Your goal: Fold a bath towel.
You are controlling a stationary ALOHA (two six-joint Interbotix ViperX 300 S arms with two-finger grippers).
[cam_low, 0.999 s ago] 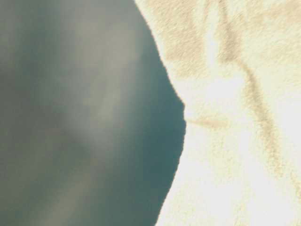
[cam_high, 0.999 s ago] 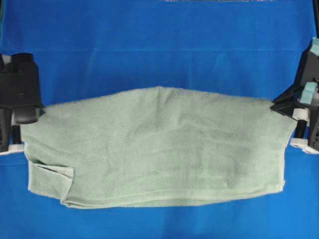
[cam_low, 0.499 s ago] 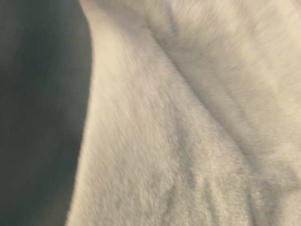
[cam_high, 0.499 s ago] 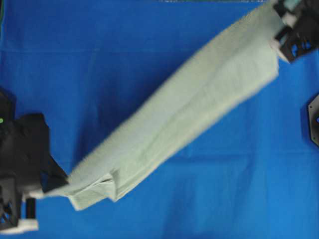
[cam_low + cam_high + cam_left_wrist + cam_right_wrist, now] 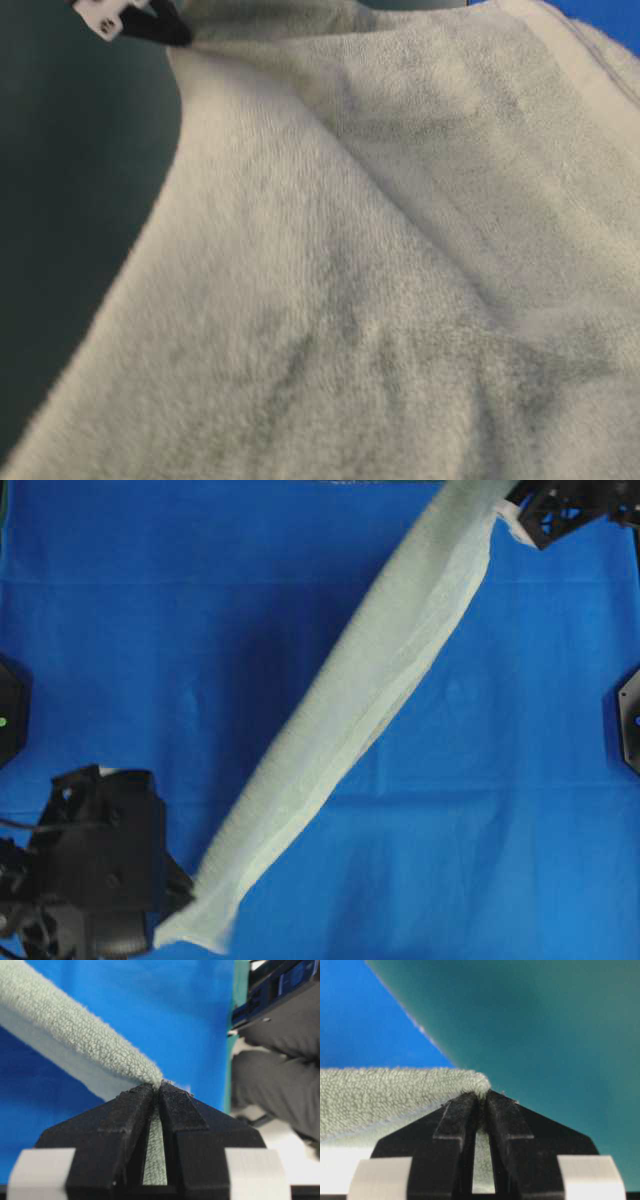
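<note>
Overhead exterior: bath towel [image 5: 370, 695] stretched taut as a diagonal band above the blue sheet [image 5: 520, 780], lower left to upper right | left gripper [image 5: 175, 920] clenched on its lower-left end | right gripper [image 5: 515, 515] clenched on its upper-right end

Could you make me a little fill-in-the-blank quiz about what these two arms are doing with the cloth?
1. The bath towel is stretched between ____ grippers.
2. The sheet beneath it is coloured ____.
3. In the overhead view, the towel runs from lower left to upper ____.
4. The left gripper has its fingers ____ on a towel corner, as does the right gripper.

Missing words: two; blue; right; shut
</note>
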